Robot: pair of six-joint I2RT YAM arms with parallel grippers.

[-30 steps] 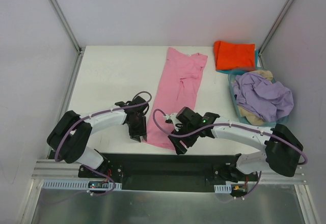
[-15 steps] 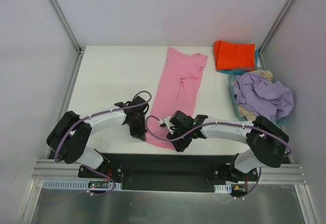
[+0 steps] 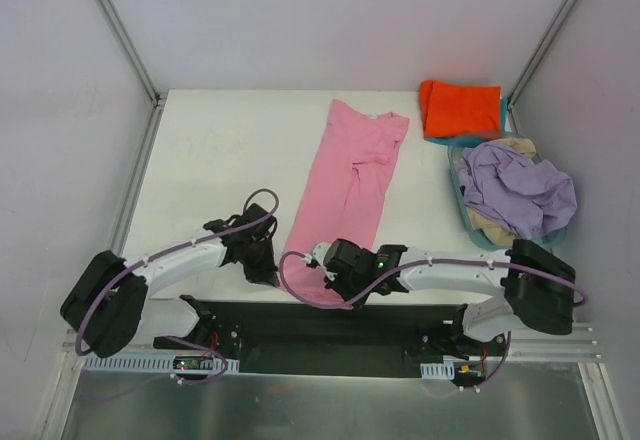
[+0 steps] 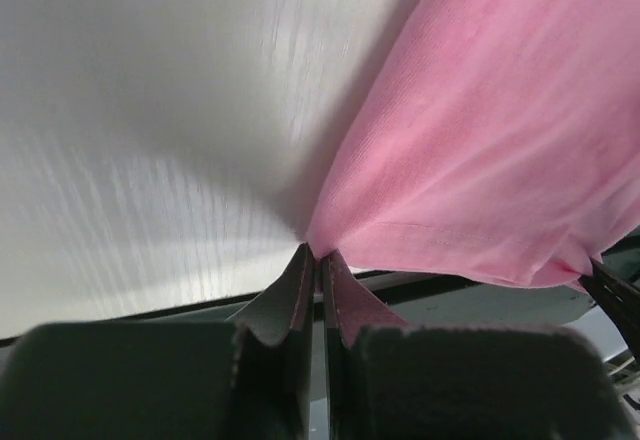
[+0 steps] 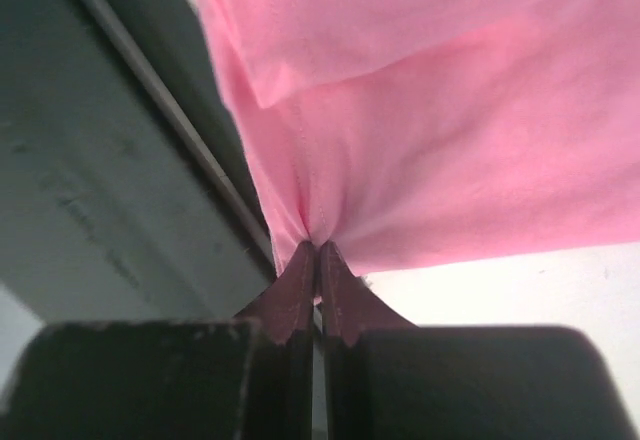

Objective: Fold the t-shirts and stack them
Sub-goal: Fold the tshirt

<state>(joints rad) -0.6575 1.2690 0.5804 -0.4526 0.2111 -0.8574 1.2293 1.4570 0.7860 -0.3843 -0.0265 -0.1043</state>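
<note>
A pink t-shirt (image 3: 351, 180) lies folded lengthwise as a long strip down the middle of the white table. My left gripper (image 3: 281, 267) is shut on its near left corner (image 4: 340, 235), the cloth pinched between the fingertips. My right gripper (image 3: 330, 282) is shut on the near right corner (image 5: 318, 222) at the table's front edge. An orange-red folded t-shirt (image 3: 460, 108) lies at the back right on a teal one (image 3: 503, 112). A crumpled lavender t-shirt (image 3: 515, 188) sits on a beige one (image 3: 488, 224) in the basket.
A light blue plastic basket (image 3: 457, 155) stands at the right edge of the table. Grey walls and metal posts close the table on three sides. The black base rail (image 3: 300, 322) runs along the near edge under the pinched hem.
Both grippers have closed on the near hem of the pink t-shirt. Both arms have drawn back toward the near edge, pulling the strip slightly nearer and straighter.
</note>
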